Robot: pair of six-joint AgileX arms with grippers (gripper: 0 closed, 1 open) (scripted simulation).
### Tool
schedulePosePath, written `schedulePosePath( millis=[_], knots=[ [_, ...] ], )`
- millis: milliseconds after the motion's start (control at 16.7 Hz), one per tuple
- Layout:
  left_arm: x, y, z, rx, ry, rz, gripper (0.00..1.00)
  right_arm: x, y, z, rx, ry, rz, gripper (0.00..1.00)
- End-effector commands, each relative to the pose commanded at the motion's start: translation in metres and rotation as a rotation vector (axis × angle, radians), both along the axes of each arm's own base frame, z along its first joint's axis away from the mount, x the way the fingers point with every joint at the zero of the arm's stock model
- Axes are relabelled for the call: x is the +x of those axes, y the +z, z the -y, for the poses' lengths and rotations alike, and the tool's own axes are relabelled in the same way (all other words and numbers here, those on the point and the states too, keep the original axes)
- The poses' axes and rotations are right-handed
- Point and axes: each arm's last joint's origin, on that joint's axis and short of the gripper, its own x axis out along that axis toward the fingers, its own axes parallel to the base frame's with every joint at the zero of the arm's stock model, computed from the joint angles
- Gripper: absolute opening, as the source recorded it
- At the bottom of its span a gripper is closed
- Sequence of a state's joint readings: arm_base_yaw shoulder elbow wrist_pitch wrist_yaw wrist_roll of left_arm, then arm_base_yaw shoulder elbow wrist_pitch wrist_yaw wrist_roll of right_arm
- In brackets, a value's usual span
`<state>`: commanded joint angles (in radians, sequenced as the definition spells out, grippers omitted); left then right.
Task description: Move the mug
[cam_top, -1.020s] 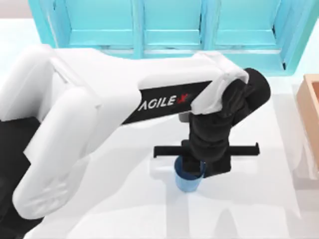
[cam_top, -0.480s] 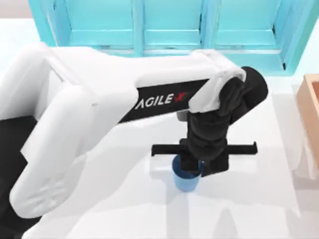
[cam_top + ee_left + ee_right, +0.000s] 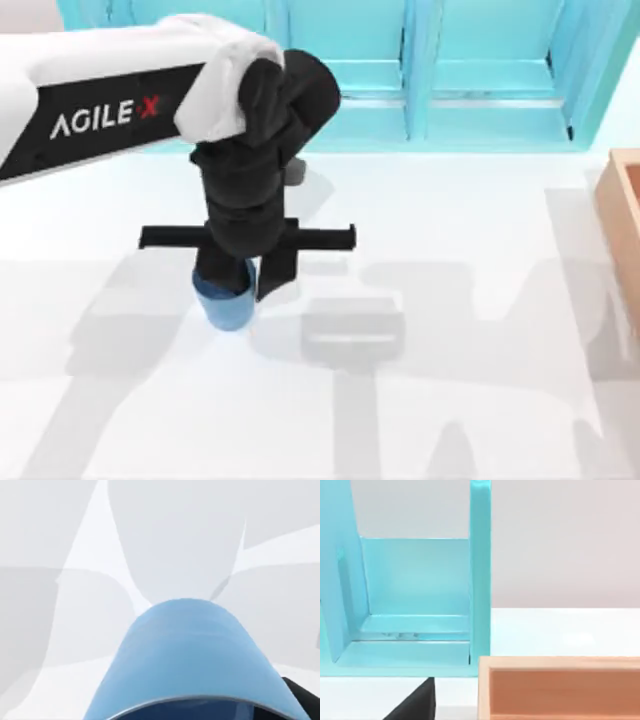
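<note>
While the left hand [image 3: 236, 283] hangs in the left half of the top view, it grips the mug [image 3: 226, 303], its black fingers [image 3: 272, 275] closed against the rim. Whether the blue mug rests on the white tabletop [image 3: 450, 400] or sits just above it I cannot tell. Turquoise shelving [image 3: 480, 70] runs along the upper edge of the frame, and a wooden box [image 3: 622, 225] stands at the right edge. Nearest the left wrist camera is the mug's pale blue wall [image 3: 190, 655].

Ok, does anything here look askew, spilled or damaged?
Nothing stands out. The mug sits under the left gripper at the table's left-centre, looking roughly upright and unbroken, with no spill on the white surface around it. The wooden box sits at the right edge, the turquoise shelf at the back.
</note>
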<state>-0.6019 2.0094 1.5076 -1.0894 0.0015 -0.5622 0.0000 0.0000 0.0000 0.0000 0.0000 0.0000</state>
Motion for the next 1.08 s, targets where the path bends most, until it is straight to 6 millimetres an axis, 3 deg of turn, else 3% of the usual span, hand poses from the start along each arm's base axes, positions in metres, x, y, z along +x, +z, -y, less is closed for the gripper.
schedulePosePath(
  millis=[240, 480, 660, 960, 1080],
  knots=[
    [-0.004, 0.017, -0.086, 0.003, 0.005, -0.006, 0.0, 0.0, 0.0, 0.0, 0.0, 0.0, 0.0, 1.0],
    [-0.025, 0.028, -0.142, -0.002, 0.011, 0.003, 0.0, 0.0, 0.0, 0.0, 0.0, 0.0, 0.0, 1.0],
    [-0.035, 0.031, -0.156, -0.005, 0.013, 0.013, 0.0, 0.0, 0.0, 0.0, 0.0, 0.0, 0.0, 1.0],
    [-0.034, 0.03, -0.155, -0.003, 0.006, 0.011, 0.0, 0.0, 0.0, 0.0, 0.0, 0.0, 0.0, 1.0],
    [-0.034, 0.02, -0.155, -0.004, -0.001, 0.01, 0.0, 0.0, 0.0, 0.0, 0.0, 0.0, 0.0, 1.0]
  ],
)
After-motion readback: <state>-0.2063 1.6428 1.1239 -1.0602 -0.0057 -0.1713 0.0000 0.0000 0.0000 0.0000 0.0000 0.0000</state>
